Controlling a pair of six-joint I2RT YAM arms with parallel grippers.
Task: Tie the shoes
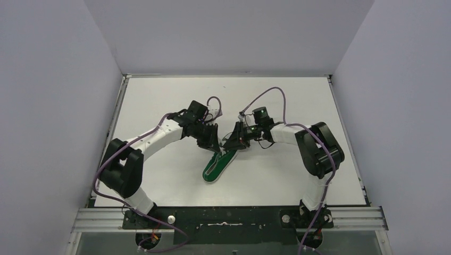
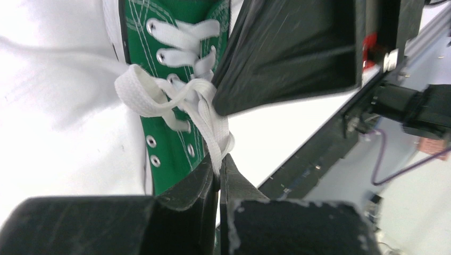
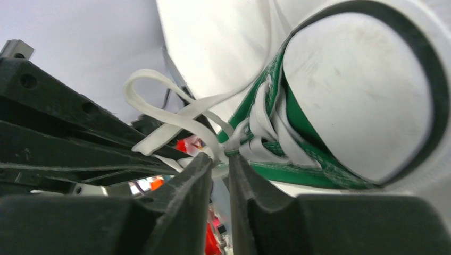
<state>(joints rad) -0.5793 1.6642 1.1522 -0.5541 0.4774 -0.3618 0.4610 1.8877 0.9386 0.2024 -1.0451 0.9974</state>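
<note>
Near the middle of the white table [image 1: 159,95], in the top view, the green sneaker [image 1: 217,167] lies flat with its length running from 7 o'clock to 1 o'clock. The left gripper [image 1: 211,144] hangs over its 11 o'clock side and the right gripper [image 1: 232,143] over its 1 o'clock end, the two close together above the lacing. In the left wrist view the sneaker [image 2: 173,151] fills the 11 o'clock half of the frame, and the white laces [image 2: 210,122] run down from a loop at 9 o'clock into the left gripper [image 2: 219,169], whose fingers are pressed together, clamping a strand. A finger [image 2: 292,48] of the right gripper crosses the frame at 1 o'clock, just beside the lacing. In the right wrist view the sneaker [image 3: 308,174] lies at 3 o'clock and a loop of lace [image 3: 154,114] arches at 10 o'clock. The right gripper [image 3: 220,162] has its fingers a narrow slit apart with lace in the slit; whether they pinch it I cannot tell.
</note>
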